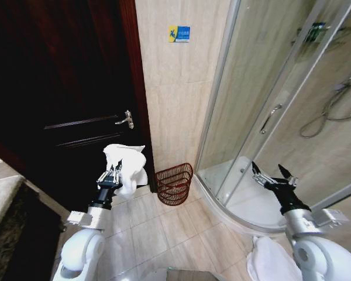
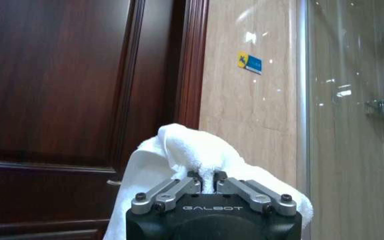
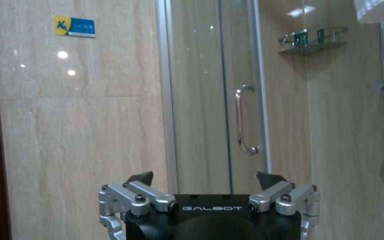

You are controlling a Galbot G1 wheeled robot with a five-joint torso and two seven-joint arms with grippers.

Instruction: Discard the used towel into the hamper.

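My left gripper (image 1: pixel 114 172) is shut on a white towel (image 1: pixel 127 165), which bunches above and around the fingers in front of the dark door. In the left wrist view the towel (image 2: pixel 195 155) rises from between the closed fingers of that gripper (image 2: pixel 207 179). The hamper (image 1: pixel 174 183), a small reddish-brown openwork basket, stands on the tiled floor against the wall, to the right of and below the towel. My right gripper (image 1: pixel 273 174) hangs open and empty near the shower enclosure; in the right wrist view it (image 3: pixel 205 179) faces the glass door.
A dark wooden door (image 1: pixel 64 88) with a lever handle (image 1: pixel 126 120) stands at left. The curved glass shower enclosure (image 1: pixel 269 105) and its raised base (image 1: pixel 234 205) lie at right. Another white cloth (image 1: pixel 269 260) lies by my right arm.
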